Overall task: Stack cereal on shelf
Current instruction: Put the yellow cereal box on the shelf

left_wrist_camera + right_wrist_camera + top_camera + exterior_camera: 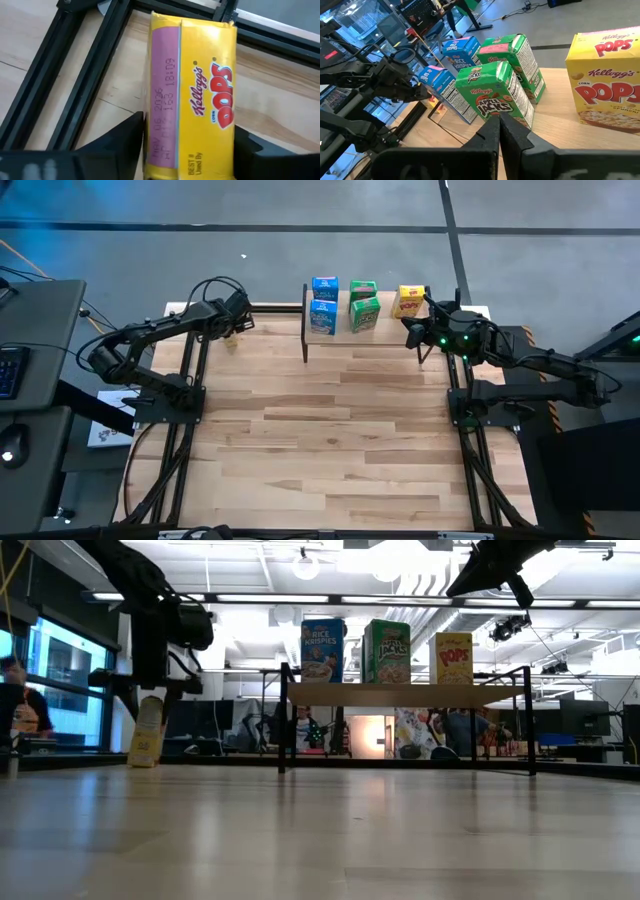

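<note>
A yellow cereal box (pixel 200 100) stands on the table at its far left corner, also seen in the low view (pixel 147 735), with my left gripper (pixel 190 150) closed around it from above. The shelf (pixel 335 338) at the far middle carries two blue boxes (pixel 323 305), two green boxes (pixel 364 307) and one yellow box (pixel 410 300), all standing on its board. My right gripper (pixel 499 127) hovers shut beside the shelf's right end, near that yellow box, holding nothing. My left gripper pinches the yellow box between its two fingers, one finger (pixel 125 142) beside the pink dated panel (pixel 152 145) and the other (pixel 250 147) on the opposite side. The fingers slant down from above onto its upper part. The box's bottom end (pixel 145 762) rests on the table, slightly tilted.
Black frame rails (pixel 75 60) run along the table's edge close beside the held box. The wide wood tabletop (pixel 330 440) stretches in front of the shelf. People and office furniture show in the room beyond the table.
</note>
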{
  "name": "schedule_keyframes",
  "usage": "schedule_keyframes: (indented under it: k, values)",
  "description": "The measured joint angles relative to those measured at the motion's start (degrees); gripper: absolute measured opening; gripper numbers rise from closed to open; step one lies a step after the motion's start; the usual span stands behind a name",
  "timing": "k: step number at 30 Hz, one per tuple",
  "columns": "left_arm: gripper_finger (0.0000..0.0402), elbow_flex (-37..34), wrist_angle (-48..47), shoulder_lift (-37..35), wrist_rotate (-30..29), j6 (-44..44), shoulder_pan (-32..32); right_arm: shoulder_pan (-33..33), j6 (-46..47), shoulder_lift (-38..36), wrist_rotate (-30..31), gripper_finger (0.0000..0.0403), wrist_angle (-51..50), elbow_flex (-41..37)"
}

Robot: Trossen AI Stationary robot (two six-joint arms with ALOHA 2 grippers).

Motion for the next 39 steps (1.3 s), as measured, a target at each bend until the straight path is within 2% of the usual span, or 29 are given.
schedule_keyframes:
  k: [8, 14, 23, 29, 33, 39]
  values:
    - [0.0159, 0.0, -0.2, -0.2, 1.2, 2.1, 0.0, 0.0, 0.0, 0.0, 0.0, 0.0, 0.0, 0.0]
    - [0.0145, 0.0, -0.1, -3.0, 2.1, 4.5, 0.0, 0.0, 0.0, 0.0, 0.0, 0.0, 0.0, 0.0]
    - [0.0143, 0.0, 1.7, -12.6, 3.7, 9.2, 0.0, 0.0, 0.0, 0.0, 0.0, 0.0, 0.0, 0.0]
    - [0.0143, 0.2, 5.6, -19.8, 10.3, 11.4, -0.6, 0.0, 0.3, 0.0, 0.0, 0.0, 0.0, 0.0]
    - [0.0143, 3.6, 7.7, -22.3, 14.8, 15.5, -3.1, 0.0, 0.5, 0.0, 0.0, 0.0, 0.0, 0.0]
    - [0.0142, 12.7, 7.3, -22.7, 14.1, 21.9, -9.0, 0.0, 1.8, 0.3, 0.1, 0.0, 0.0, 0.0]
